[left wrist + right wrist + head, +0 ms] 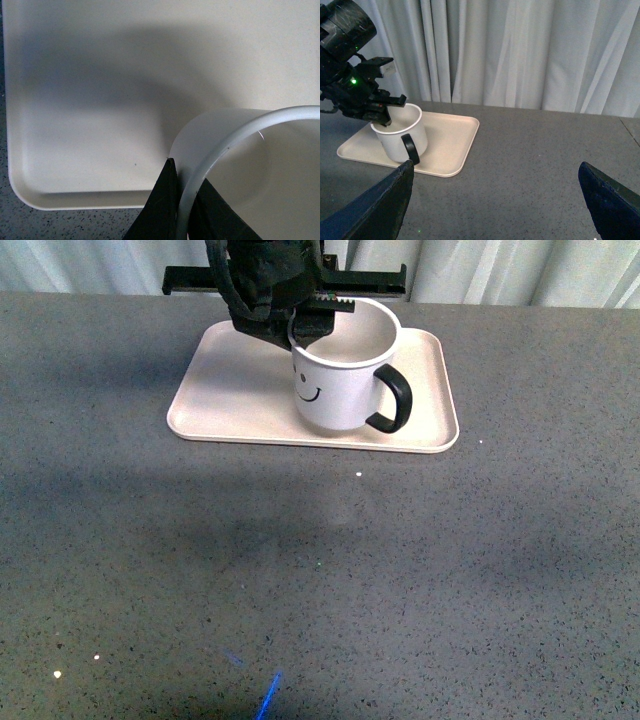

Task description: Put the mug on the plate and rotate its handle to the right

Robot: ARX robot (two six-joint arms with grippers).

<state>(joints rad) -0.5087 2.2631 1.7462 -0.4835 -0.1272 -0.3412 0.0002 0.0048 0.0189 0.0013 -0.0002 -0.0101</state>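
The white mug (338,380) with a black smiley face stands on the pale plate (225,390), right of the plate's middle. Its black handle (392,400) points to the right and slightly toward me. My left gripper (305,328) is shut on the mug's rim at the back left, one finger inside and one outside. The left wrist view shows the rim (210,160) pinched between two dark fingers (162,205) over the plate (90,115). In the right wrist view the mug (402,134) and plate (452,142) lie far off, and my right gripper (497,200) is open over bare table.
A grey speckled table (320,570) spreads around the plate. Pale curtains (520,50) hang behind its far edge. A black bar (190,280) of the left arm reaches across the back of the plate.
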